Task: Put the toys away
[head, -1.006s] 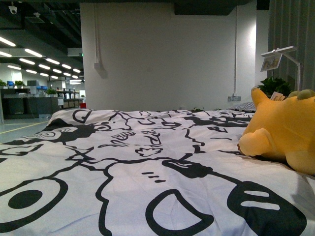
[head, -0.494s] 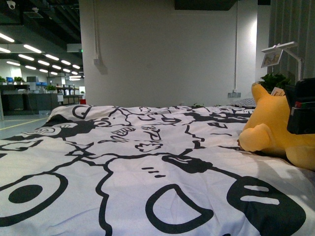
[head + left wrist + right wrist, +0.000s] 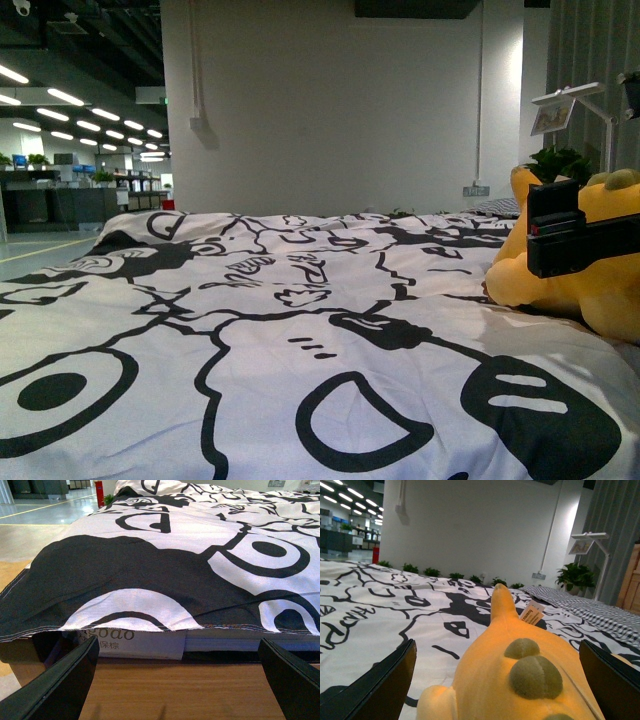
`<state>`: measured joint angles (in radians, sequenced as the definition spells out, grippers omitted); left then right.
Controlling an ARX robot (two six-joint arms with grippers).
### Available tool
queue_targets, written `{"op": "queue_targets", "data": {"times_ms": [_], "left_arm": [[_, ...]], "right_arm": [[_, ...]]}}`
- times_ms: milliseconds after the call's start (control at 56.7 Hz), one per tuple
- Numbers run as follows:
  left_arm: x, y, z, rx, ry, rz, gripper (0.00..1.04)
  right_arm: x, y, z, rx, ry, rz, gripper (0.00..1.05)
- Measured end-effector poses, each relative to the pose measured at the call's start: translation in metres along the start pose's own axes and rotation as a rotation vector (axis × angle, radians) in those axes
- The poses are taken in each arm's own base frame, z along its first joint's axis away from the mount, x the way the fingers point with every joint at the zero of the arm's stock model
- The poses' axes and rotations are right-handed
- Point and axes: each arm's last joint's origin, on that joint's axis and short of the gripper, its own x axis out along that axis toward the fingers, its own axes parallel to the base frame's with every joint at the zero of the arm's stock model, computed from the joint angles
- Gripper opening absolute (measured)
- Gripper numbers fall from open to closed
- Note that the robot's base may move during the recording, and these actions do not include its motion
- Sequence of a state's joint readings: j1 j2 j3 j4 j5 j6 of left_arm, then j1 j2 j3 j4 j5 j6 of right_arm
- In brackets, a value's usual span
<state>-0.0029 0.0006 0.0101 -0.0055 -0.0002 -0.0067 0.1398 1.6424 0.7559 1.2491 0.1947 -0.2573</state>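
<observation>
Right gripper (image 3: 497, 647) jaws wide apart near yellow plush (image 3: 485, 680); left gripper (image 3: 177, 645) likewise, facing quilt edge (image 3: 150, 622).

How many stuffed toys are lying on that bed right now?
1. The yellow-orange plush toy lies on the black-and-white bedspread, on the robot's right side. Others could be hidden beyond the picture's edges.

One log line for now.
phase: reach | right gripper: open, at plush toy, no grasp | left gripper: open, at duvet edge
</observation>
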Motion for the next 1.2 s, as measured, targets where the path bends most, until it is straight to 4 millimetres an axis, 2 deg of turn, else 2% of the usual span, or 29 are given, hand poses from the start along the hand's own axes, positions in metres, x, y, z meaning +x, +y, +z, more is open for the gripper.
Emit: {"op": "queue_targets", "data": {"times_ms": [282, 582, 741, 865, 988, 1077, 1200], "left_arm": [[0.000, 0.000, 0.000, 0.000, 0.000, 0.000, 0.98], [0.000, 0.000, 0.000, 0.000, 0.000, 0.000, 0.98], [0.000, 0.000, 0.000, 0.000, 0.000, 0.000, 0.98], [0.000, 0.000, 0.000, 0.000, 0.000, 0.000, 0.98], [0.000, 0.000, 0.000, 0.000, 0.000, 0.000, 0.98], [0.000, 0.000, 0.000, 0.000, 0.000, 0.000, 0.98], [0.000, 0.000, 0.000, 0.000, 0.000, 0.000, 0.98]], "right_arm": [[0.018, -0.008, -0.011, -0.098, 0.016, -0.031, 0.98], [0.021, -0.017, -0.022, -0.167, 0.081, -0.032, 0.98], [0.019, -0.016, -0.027, -0.198, 0.113, -0.001, 0.77], [0.019, -0.016, -0.029, -0.212, 0.132, 0.020, 0.54], [0.018, -0.019, -0.027, -0.199, 0.151, 0.050, 0.38], [0.018, -0.023, -0.021, -0.152, 0.177, 0.088, 0.29], [0.013, -0.031, 0.002, 0.019, 0.219, 0.194, 0.18]]}}
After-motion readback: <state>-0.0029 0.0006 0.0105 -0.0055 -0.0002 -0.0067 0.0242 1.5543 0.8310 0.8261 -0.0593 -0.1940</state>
